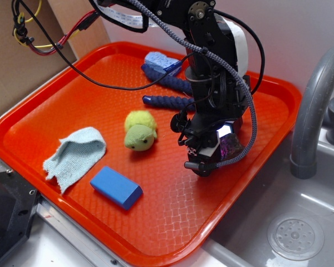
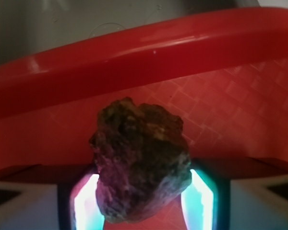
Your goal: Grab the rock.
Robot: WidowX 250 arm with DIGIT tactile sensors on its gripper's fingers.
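Two fingers (image 2: pixel 89 203) pinch the rock (image 2: pixel 140 160) near the tray's rim (image 2: pixel 134 57); hard, jagged, probably heavy, best gripped midway

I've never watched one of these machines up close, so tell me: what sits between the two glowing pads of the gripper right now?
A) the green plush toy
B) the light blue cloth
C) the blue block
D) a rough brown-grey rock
D. In the wrist view the rock fills the space between the gripper's lit pads, over the red tray; the other three things lie apart on the tray.
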